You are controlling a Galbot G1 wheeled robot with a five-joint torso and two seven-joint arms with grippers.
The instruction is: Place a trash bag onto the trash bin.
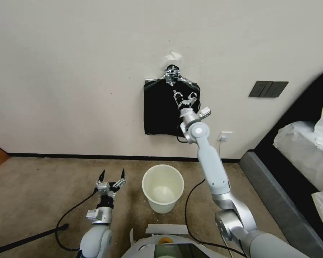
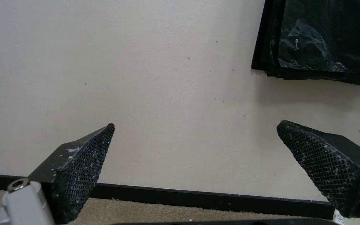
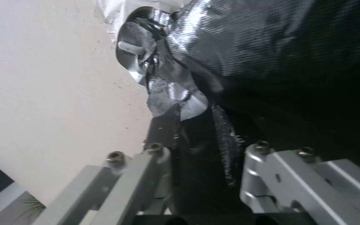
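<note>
With the trash bin (image 1: 163, 188) taken as the landmark, the left gripper (image 1: 112, 175) hovers low over the carpet just to the bin's left, pointing at the wall with its fingers (image 2: 84, 162) spread wide apart and nothing between them; it looks parked. The bin itself stands upright on the carpet near the skirting board, its mouth open and bare, with no liner in it yet. Straight above and behind the bin, a flat bundle of black bags (image 1: 161, 107) hangs on the wall from a silvery bunched top (image 1: 171, 76), its long axis running down the wall toward the bin. The right gripper (image 1: 185, 96) is raised high above the bin's right side and held open close in front of that bundle, just under the bunched top. In the right wrist view both dark fingertips show, parted, in front of the glossy plastic, with no sheet clamped between them. No single trash bag can be told apart from the bundle. The right arm is plainly the nearer one, and the likely pull is down and away from the wall. Open carpet lies around the bin; a bed edge (image 1: 276, 190) bounds the room to its right.
</note>
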